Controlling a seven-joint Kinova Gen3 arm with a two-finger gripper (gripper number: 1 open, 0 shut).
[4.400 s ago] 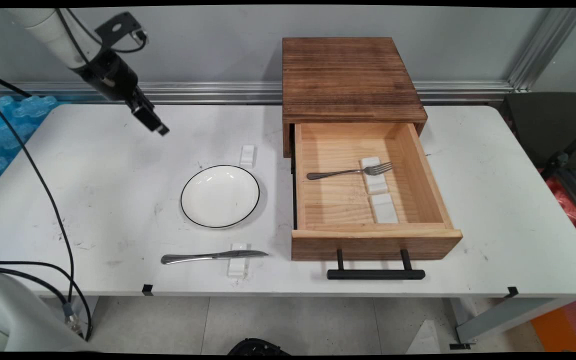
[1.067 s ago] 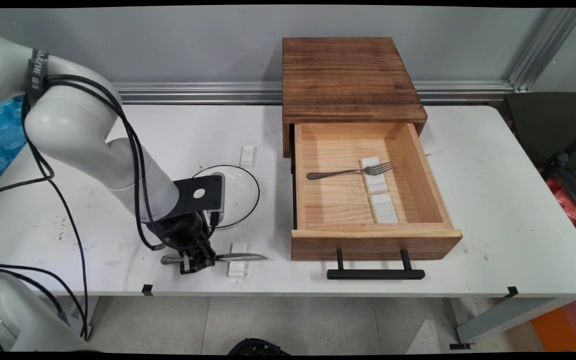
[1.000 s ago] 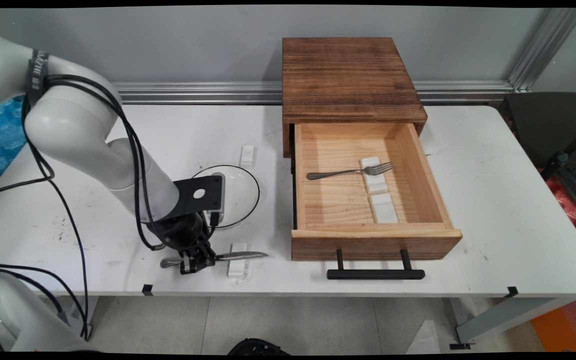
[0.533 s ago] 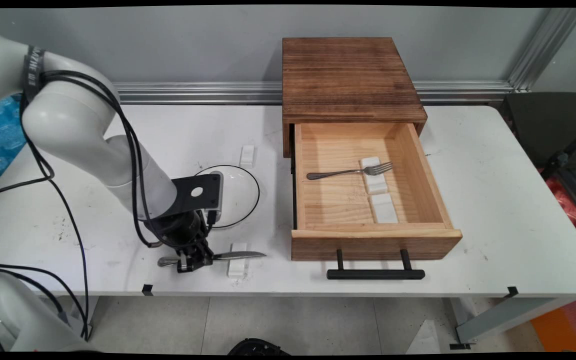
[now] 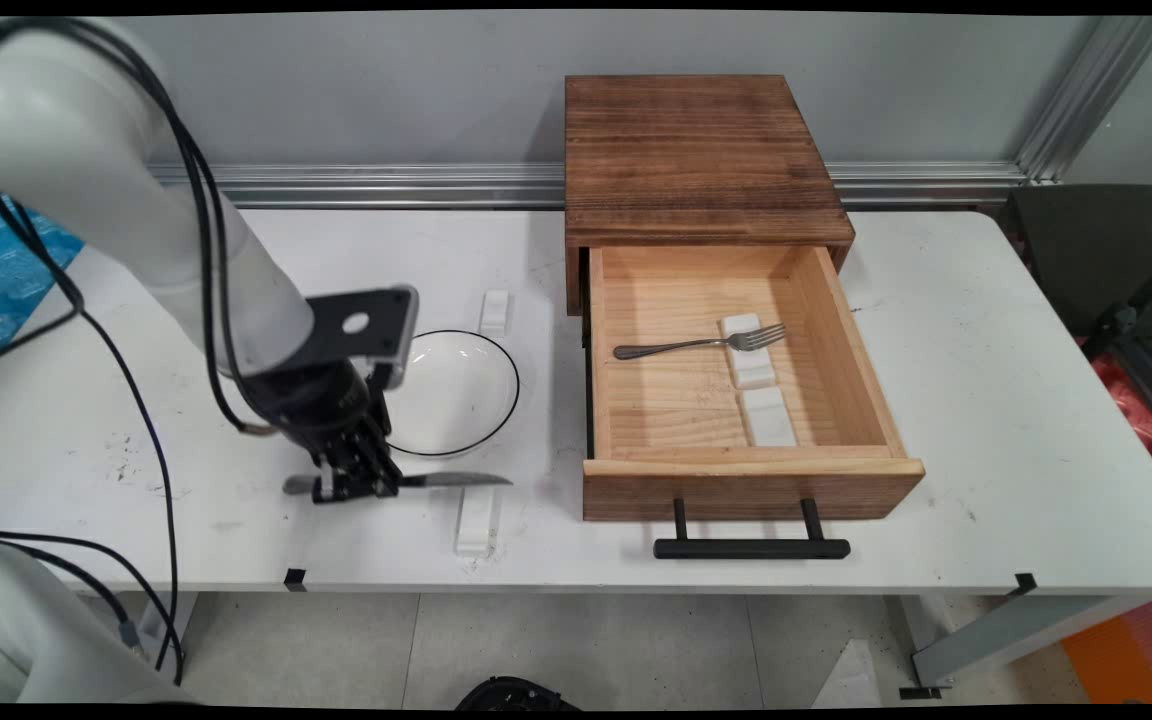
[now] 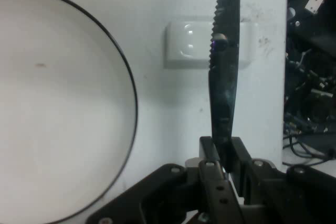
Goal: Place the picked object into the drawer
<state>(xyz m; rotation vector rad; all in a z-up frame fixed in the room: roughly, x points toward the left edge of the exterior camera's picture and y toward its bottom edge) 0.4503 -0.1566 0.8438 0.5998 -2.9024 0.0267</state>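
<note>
My gripper (image 5: 354, 484) (image 6: 227, 156) is shut on a steel table knife (image 5: 441, 480) (image 6: 224, 77), gripping it near the middle of its handle. The knife hangs level above the table, blade pointing right. Below it on the table lies the small white rest (image 5: 476, 520) (image 6: 191, 45) it lay on. A white plate with a black rim (image 5: 456, 395) (image 6: 58, 114) sits just behind the gripper, partly hidden by the wrist.
A wooden box (image 5: 696, 150) stands at the back with its drawer (image 5: 746, 470) pulled open. Inside lie a fork (image 5: 696, 345) across a white rest (image 5: 748, 352) and a second white rest (image 5: 769, 416). Another white rest (image 5: 495, 311) lies behind the plate.
The gripper came down from the upper left, shut on the knife's handle, and has now lifted the knife off its rest, up and slightly left.
</note>
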